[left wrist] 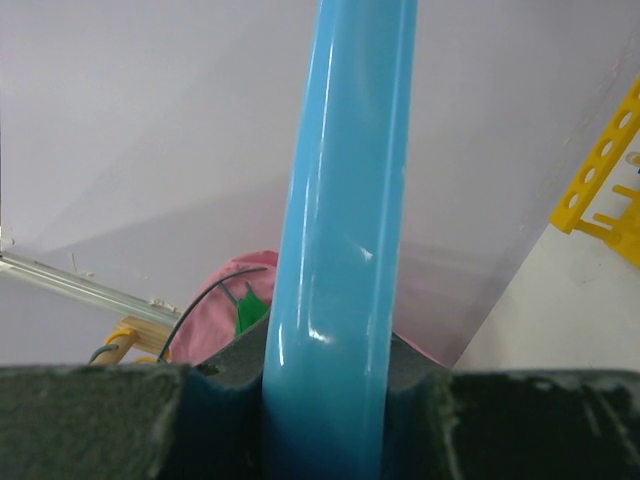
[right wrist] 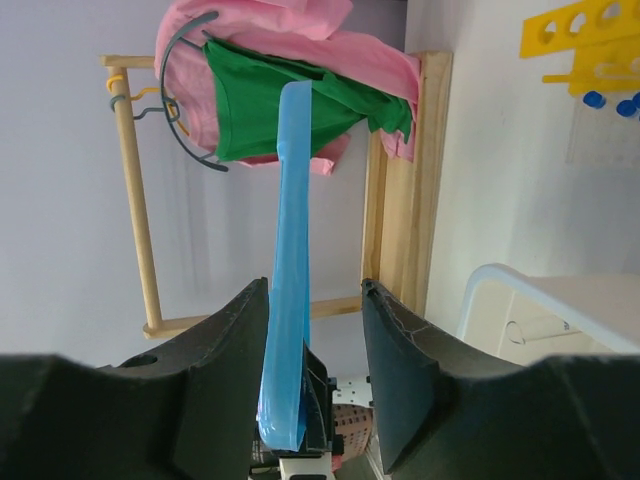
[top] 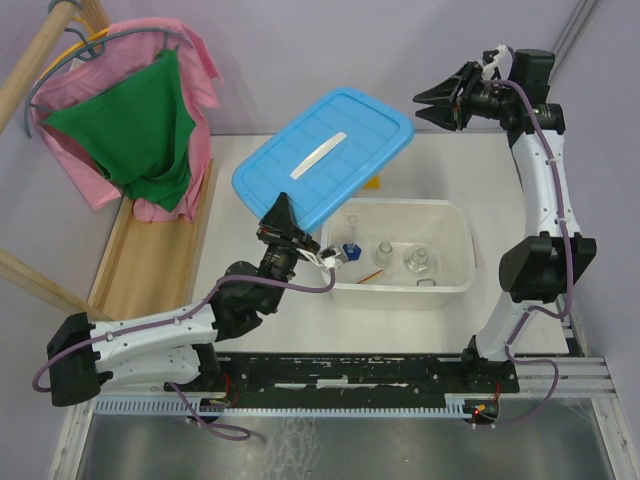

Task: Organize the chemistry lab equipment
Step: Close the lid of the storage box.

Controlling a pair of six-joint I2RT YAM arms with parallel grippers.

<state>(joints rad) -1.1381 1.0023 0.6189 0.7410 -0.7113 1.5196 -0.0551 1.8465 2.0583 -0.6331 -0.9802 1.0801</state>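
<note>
Left claw point(top: 280, 212) pinches the near corner of the blue lid point(top: 330, 150), holding it tilted above the desk point(top: 300, 330). Right claw point(top: 432, 103) hangs partly open, apart from the lid's far corner. Below the lid, the white tub point(top: 455, 230) holds two glass flasks point(top: 385, 252), a blue-based cylinder point(top: 352, 247) and a thin red rod point(top: 370, 274). Just beyond the tub stands the yellow rack point(right wrist: 580, 35).

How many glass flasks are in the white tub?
2. One flask sits near the middle of the white tub, the other just to its right. The raised blue lid overhangs the tub's far-left corner, so another may be hidden.
</note>
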